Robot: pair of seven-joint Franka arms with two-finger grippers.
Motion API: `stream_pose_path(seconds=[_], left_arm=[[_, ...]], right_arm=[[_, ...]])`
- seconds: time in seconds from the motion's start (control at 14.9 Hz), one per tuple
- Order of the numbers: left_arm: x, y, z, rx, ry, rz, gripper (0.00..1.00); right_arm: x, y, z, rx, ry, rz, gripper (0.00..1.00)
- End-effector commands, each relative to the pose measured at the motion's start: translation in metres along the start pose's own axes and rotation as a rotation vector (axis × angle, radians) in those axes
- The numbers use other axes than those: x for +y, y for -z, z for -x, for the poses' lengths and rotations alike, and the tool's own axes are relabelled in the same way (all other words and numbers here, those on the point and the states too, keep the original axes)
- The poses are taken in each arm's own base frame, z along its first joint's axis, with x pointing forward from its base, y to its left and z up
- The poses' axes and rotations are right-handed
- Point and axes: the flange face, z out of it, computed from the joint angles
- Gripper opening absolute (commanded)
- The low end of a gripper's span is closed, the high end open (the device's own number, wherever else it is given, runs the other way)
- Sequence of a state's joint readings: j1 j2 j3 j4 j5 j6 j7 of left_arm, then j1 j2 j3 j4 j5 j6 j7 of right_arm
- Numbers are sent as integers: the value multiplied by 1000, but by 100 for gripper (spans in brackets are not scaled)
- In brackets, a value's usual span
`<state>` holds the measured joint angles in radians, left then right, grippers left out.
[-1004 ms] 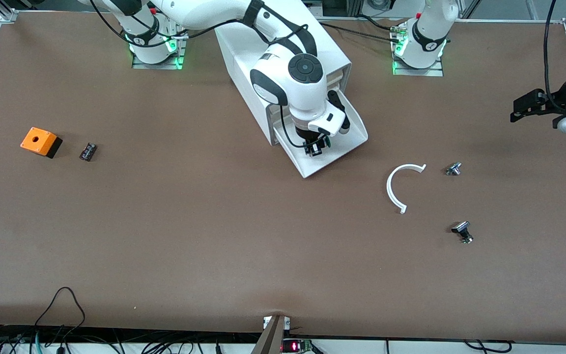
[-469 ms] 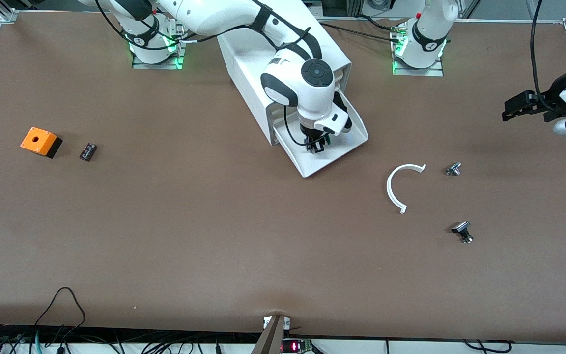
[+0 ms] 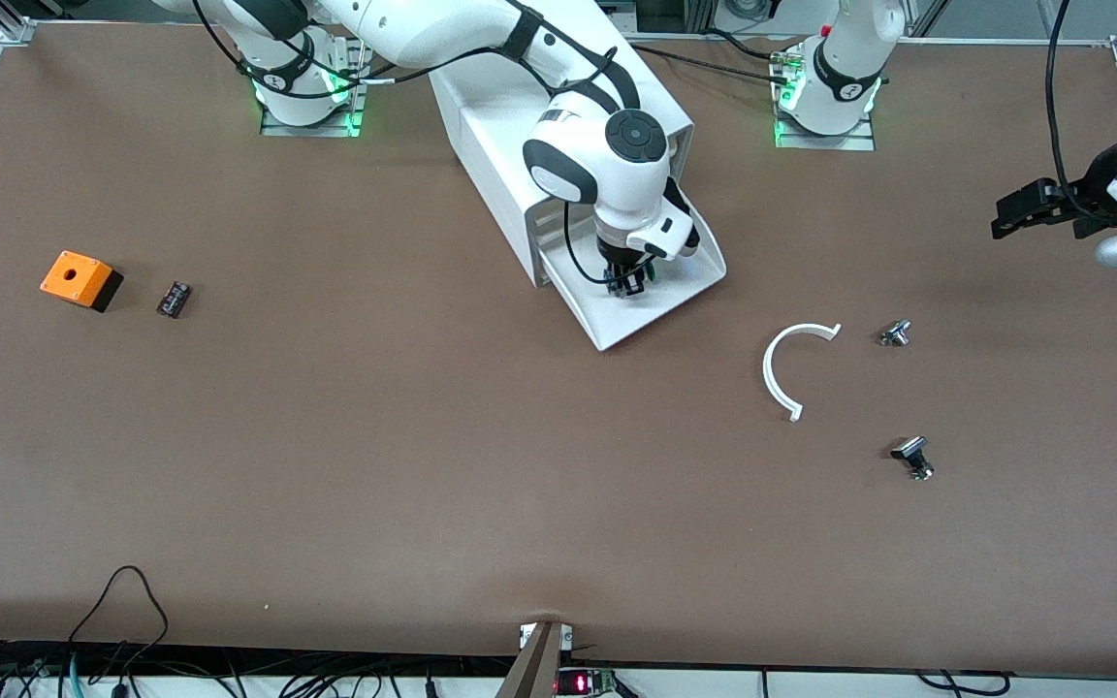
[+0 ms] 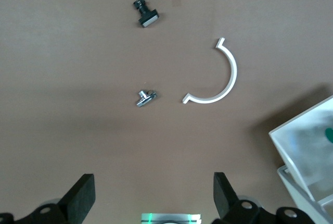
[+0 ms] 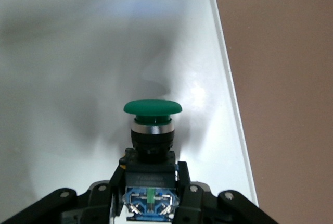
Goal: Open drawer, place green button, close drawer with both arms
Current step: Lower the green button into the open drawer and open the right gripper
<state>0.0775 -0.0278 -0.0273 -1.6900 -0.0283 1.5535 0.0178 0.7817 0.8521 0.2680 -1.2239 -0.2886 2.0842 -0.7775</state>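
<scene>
The bottom drawer [image 3: 689, 281] of the white cabinet [image 3: 491, 116] stands pulled open, a wide shallow tray. My right gripper [image 3: 624, 284] is down inside it, shut on the button [image 5: 152, 130], whose green cap and black-blue body show in the right wrist view, close over the drawer floor [image 5: 78, 78]. My left gripper [image 3: 1024, 211] hangs open and empty over the table at the left arm's end; its fingers [image 4: 80, 195] frame bare table. A corner of the drawer [image 4: 307, 146] shows in the left wrist view.
A white curved piece [image 3: 824, 332] and two silver-black knobs [image 3: 895, 333] [image 3: 913, 458] lie toward the left arm's end. An orange box [image 3: 79, 279] and a small black-red block [image 3: 173, 299] lie toward the right arm's end.
My right gripper has gone deeper into the open drawer, toward the cabinet and lower, with the button in it. My left gripper shifted slightly toward the table's middle.
</scene>
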Motion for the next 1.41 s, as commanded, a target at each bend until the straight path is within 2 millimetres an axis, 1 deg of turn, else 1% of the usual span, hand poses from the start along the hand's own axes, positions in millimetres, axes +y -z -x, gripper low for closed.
stream_pose_path(seconds=[0.0,0.13,0.2,0.27,0.33,0.4,0.47,0.6,0.74,0.87,1.14,1.34], left_arm=[[-20,5,-7,37,51,54,100],[-23,-2,-4,20,55,56,100],[-21,3,0,29,53,54,100],[-18,2,4,26,49,53,100],[-16,5,8,32,47,52,100],[-12,5,9,33,40,49,100],[-10,6,9,34,36,44,100],[-7,5,7,33,29,35,100],[-6,7,6,38,27,35,100],[-6,7,6,38,26,35,100],[-4,7,5,38,21,33,100],[-4,6,4,36,21,33,100]], right_arm=[[-8,-13,-9,-23,-13,3,30],[-13,-21,-14,-27,-6,-3,30],[-13,-22,-14,-27,-19,-2,30],[-14,-24,-15,-24,-38,-1,30],[-14,-24,-17,-12,-55,9,35],[-14,-23,-19,-7,-89,10,59],[-15,-22,-20,-4,-143,8,100],[-13,-12,-21,8,-233,18,100],[-10,8,-22,24,-283,37,100],[-6,34,-21,44,-334,64,100],[3,104,-11,99,-530,139,100],[29,143,33,78,-648,200,100]])
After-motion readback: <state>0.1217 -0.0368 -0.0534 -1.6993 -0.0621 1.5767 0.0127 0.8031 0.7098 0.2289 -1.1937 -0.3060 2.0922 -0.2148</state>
